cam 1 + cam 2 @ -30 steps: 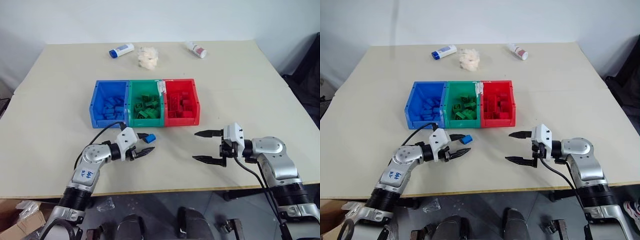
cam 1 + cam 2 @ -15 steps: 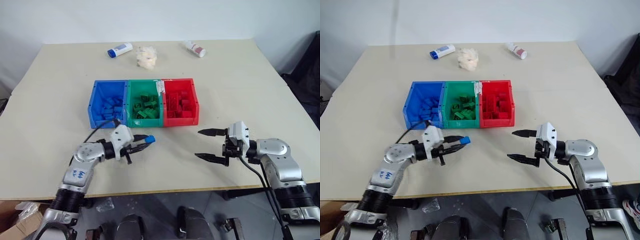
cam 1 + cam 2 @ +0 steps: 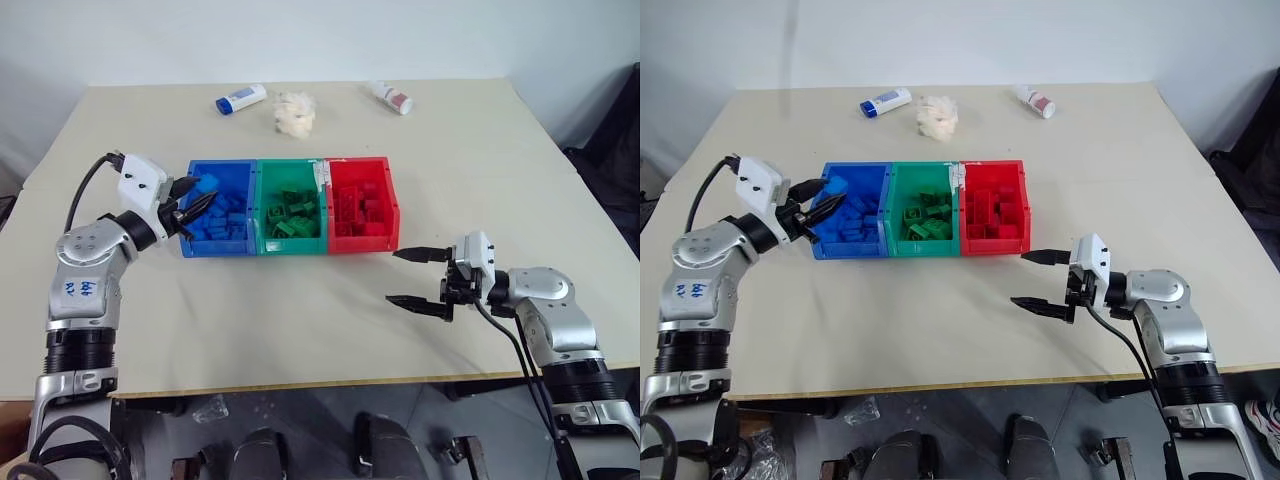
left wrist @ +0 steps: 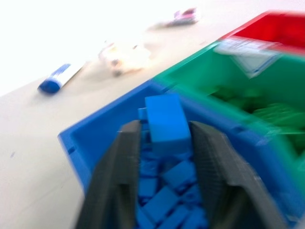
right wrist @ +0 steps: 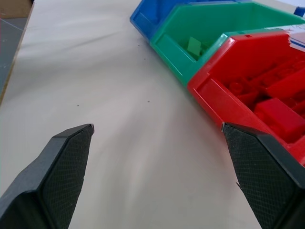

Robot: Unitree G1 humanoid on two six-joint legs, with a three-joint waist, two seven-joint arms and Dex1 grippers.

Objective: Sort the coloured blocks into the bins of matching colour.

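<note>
Blue block [image 4: 164, 123] clamped in left pincer [image 3: 196, 199], poised over the blue bin's [image 3: 187, 222] left wall; release appears pending. Bins [image 3: 355, 239] hold matching blocks. Table [image 3: 300, 310] shows no loose blocks. Right pincer [image 3: 415, 278] apart, idle near the front edge.

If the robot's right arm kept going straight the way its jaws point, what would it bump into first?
Probably nothing soon. The right gripper points sideways across the bare beige table, in front of the red plastic bin. Its open jaws look set to pass in front of the bins, though depth is hard to judge.
</note>
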